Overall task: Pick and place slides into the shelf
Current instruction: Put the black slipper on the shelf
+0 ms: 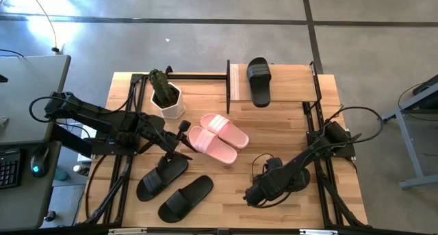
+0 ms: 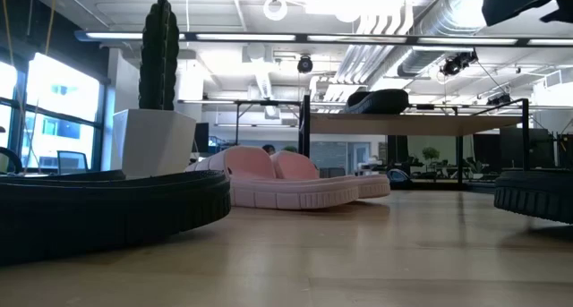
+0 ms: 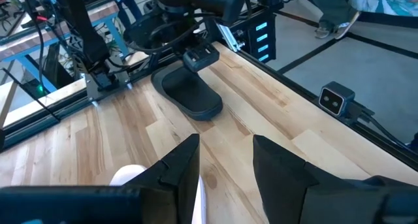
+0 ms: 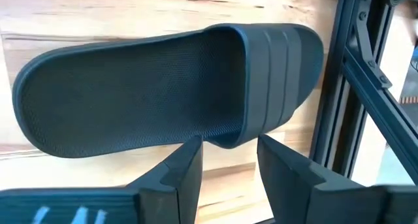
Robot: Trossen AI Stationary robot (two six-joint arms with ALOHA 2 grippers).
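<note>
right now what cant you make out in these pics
- Black slide under the right tool: mostly hidden by the arm in the high view.
- Shelf lower tier: covered by the top board in the high view, too far off in the low view.
- Nearest black slide: cut off by the left edge in the low view.
- Left tool: hides the table beneath it in the left wrist view.

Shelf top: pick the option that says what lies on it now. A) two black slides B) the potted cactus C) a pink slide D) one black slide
D: in the high view a single black slide lies on the shelf's wooden top, while the pink slides and the potted cactus sit on the table.
</note>
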